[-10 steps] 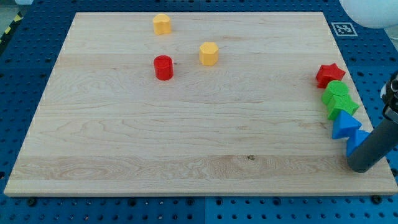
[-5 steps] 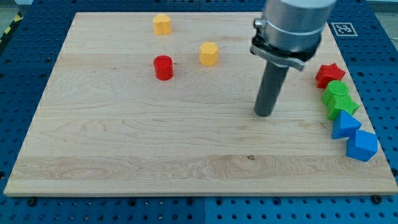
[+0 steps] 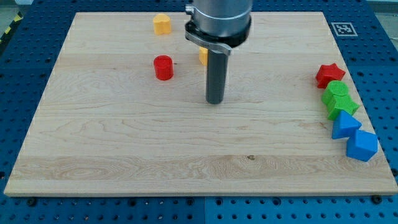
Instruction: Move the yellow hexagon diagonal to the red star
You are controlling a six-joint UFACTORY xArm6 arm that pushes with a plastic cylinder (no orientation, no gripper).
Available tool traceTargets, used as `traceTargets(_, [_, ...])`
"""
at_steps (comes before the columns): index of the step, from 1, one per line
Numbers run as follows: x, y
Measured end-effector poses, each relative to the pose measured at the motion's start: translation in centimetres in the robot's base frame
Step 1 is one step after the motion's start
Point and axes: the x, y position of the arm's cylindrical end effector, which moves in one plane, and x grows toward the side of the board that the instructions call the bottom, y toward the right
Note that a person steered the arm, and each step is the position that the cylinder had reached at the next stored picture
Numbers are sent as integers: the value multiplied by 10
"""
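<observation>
My tip [image 3: 214, 101] rests on the wooden board [image 3: 124, 143] near its middle. A yellow hexagon [image 3: 202, 56] is just above the tip toward the view's top; the rod hides most of it and only its left sliver shows. I cannot tell whether the rod touches it. The red star [image 3: 329, 74] sits at the board's right edge, far to the right of the tip. A second yellow block [image 3: 161, 23] lies near the top edge. A red cylinder [image 3: 163, 67] stands to the left of the rod.
Below the red star, along the right edge, lie two green blocks [image 3: 339, 91] [image 3: 341, 105], a blue triangular block [image 3: 345, 125] and a blue cube [image 3: 361, 146]. The board lies on a blue perforated table [image 3: 18, 93].
The rod has swept from the board's lower right corner up and left to the middle, and now covers most of the yellow hexagon. No block has visibly moved.
</observation>
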Motion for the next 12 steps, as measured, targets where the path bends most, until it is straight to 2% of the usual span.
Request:
traceTargets(2, [-56,-9])
traceTargets(4, [-60,-19])
traceTargets(5, [-70,-61])
traceTargets(6, [-72,-62])
traceTargets(7, [-91,-61])
traceTargets(10, [-91,9])
traceTargets(12, [-124,10])
